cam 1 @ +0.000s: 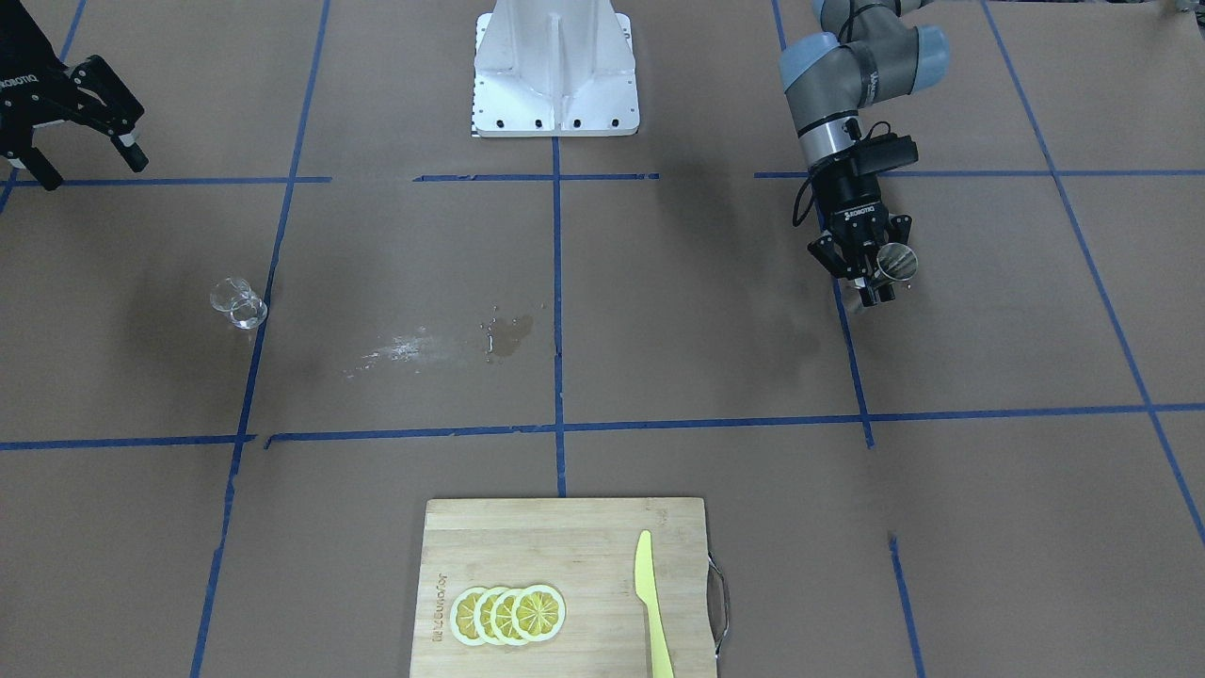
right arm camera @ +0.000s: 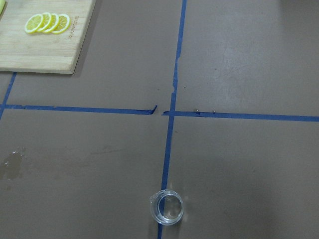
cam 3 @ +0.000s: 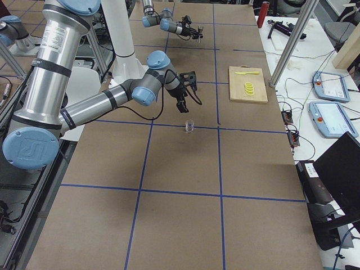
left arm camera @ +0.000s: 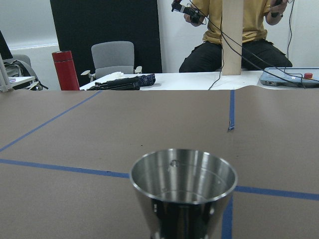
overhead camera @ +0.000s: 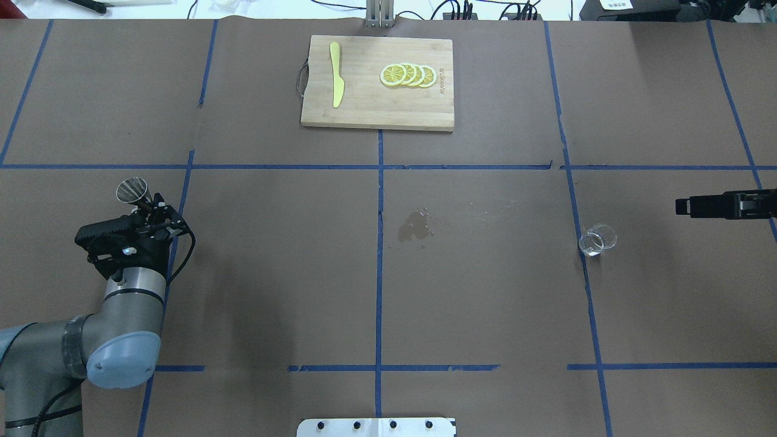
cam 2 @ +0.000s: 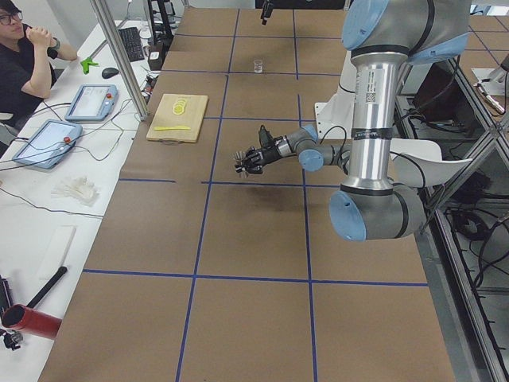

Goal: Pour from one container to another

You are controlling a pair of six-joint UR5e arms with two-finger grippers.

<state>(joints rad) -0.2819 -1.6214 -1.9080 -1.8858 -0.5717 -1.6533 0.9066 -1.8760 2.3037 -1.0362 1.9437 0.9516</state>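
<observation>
The clear glass cup (overhead camera: pixel 597 240) stands upright on the brown table on my right side, and it also shows in the front view (cam 1: pixel 237 303) and low in the right wrist view (right arm camera: pixel 168 208). My right gripper (cam 1: pixel 85 141) hangs open and apart from the cup, toward the table's right end, with nothing in it (overhead camera: pixel 722 205). My left gripper (overhead camera: pixel 147 205) is shut on the metal jigger (overhead camera: pixel 132 190) and holds it above the table at the left. In the left wrist view the jigger (left arm camera: pixel 183 191) is upright with its open top cone showing. The front view shows the jigger (cam 1: pixel 896 261) as well.
A wet spill (overhead camera: pixel 416 226) marks the table's middle. At the far edge lies a wooden cutting board (overhead camera: pixel 376 115) with lemon slices (overhead camera: pixel 408 74) and a yellow knife (overhead camera: pixel 336 82). The robot's white base (cam 1: pixel 555 75) stands at the near edge. Operators sit beyond the table's far edge.
</observation>
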